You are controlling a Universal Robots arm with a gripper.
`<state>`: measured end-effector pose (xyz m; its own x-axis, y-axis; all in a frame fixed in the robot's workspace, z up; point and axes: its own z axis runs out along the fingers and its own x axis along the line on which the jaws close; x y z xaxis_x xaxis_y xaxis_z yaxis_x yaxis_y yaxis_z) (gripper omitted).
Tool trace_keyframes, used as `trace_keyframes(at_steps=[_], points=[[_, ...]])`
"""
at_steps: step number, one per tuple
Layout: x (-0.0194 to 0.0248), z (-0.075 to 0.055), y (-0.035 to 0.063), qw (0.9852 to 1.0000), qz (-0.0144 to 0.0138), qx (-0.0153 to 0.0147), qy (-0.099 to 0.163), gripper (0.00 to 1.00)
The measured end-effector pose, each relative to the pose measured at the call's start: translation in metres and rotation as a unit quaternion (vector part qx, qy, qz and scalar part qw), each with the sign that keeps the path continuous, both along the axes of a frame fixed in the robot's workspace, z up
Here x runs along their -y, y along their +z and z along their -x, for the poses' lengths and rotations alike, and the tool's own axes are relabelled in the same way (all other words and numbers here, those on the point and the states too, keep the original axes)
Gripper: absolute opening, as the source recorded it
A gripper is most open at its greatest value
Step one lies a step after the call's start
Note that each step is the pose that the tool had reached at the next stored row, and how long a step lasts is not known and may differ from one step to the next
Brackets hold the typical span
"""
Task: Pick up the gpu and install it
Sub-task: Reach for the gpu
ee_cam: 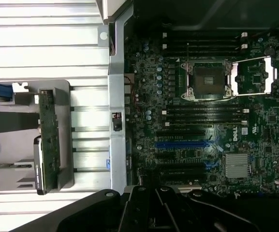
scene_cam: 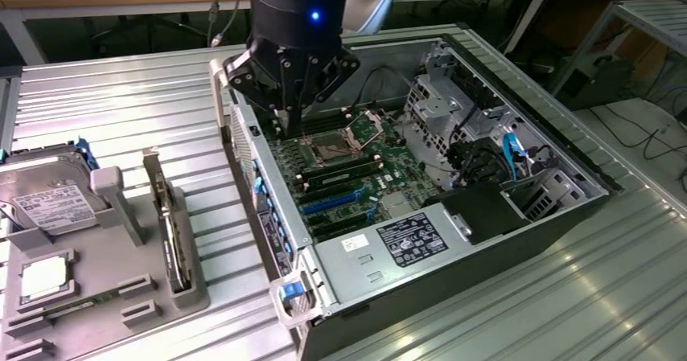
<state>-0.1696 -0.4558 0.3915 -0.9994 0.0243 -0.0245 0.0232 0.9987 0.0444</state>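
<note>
The gpu (scene_cam: 172,234) is a thin dark card standing on edge in a slot of the grey holder (scene_cam: 102,293), at the exterior view's left, outside the case. In the wrist view the gpu (ee_cam: 48,140) lies beside the case wall. My gripper (scene_cam: 282,126) hangs over the rear edge of the open computer case (scene_cam: 558,164), above the motherboard (scene_cam: 355,172) near its open CPU socket (ee_cam: 209,79), well away from the gpu. Nothing shows in its grasp. The gripper's dark body (ee_cam: 163,212) sits at the wrist view's edge. Blue card slots (ee_cam: 183,144) lie bare on the board.
A silver hard drive (scene_cam: 43,196) with a white label and a small square CPU chip (scene_cam: 43,274) rest on the same holder. Drive cages and blue cables (scene_cam: 510,148) crowd the case's far side. The ribbed metal table (scene_cam: 129,104) surrounds everything.
</note>
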Motion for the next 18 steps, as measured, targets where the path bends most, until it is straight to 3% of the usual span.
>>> trace_keyframes(at_steps=[18], points=[[0.0112,0.017,-0.0008,1.0000,0.0000,0.0000,0.002,0.11]])
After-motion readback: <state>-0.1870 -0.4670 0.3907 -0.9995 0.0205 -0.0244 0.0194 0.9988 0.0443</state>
